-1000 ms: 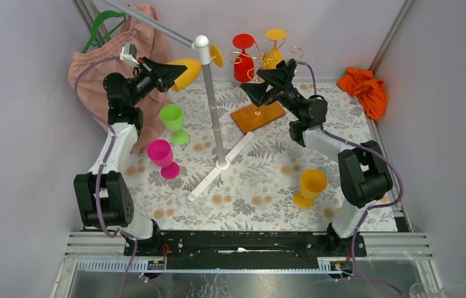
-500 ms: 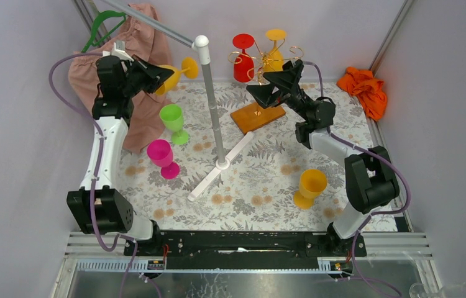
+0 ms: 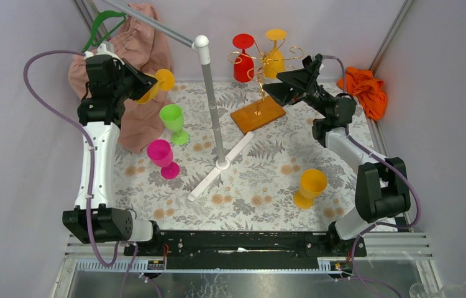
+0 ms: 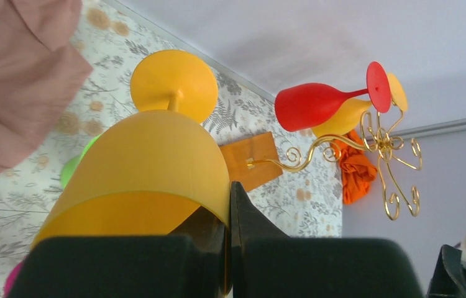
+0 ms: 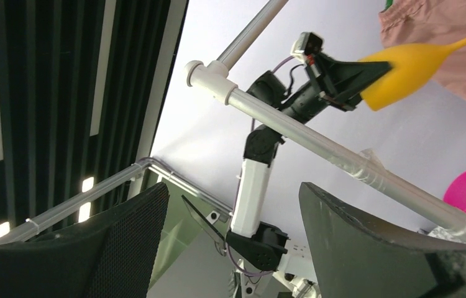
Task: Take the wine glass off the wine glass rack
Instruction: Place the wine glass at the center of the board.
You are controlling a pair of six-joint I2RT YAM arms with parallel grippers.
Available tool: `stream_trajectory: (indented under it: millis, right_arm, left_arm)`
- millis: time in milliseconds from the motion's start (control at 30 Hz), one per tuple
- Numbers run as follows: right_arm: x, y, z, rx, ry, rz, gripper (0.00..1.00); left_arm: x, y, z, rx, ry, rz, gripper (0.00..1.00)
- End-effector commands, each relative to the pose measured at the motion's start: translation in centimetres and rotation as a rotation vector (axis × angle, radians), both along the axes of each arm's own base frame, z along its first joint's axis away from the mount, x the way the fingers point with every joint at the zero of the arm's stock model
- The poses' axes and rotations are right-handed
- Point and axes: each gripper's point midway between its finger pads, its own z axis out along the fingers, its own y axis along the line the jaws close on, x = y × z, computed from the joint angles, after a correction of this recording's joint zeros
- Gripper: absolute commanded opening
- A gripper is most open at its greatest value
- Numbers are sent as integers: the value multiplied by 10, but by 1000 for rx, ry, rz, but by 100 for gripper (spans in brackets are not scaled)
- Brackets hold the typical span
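left gripper [image 3: 138, 84] swung the yellow wine glass [image 3: 164, 79] farther left.

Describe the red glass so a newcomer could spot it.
Find the gold wire rack at the far edge of the table. Two glasses hang upside down from it, and the red glass is the left one. Its neighbour is yellow; no other glass is red.
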Motion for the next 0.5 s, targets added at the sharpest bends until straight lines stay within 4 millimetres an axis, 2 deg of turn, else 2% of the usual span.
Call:
stream_trajectory:
  millis: [0, 233, 467]
  right_arm:
    - [-13, -19, 8, -46, -83, -27, 85]
    - [8, -54, -8, -134, -56, -126, 85]
    - [19, -64, -20, -221, -41, -178, 85]
  left_arm:
    - [-17, 24, 14, 120, 4, 86, 0]
    - [-50, 42, 6, 243, 111, 138, 0]
    - [-89, 61, -20, 340, 247, 211, 0]
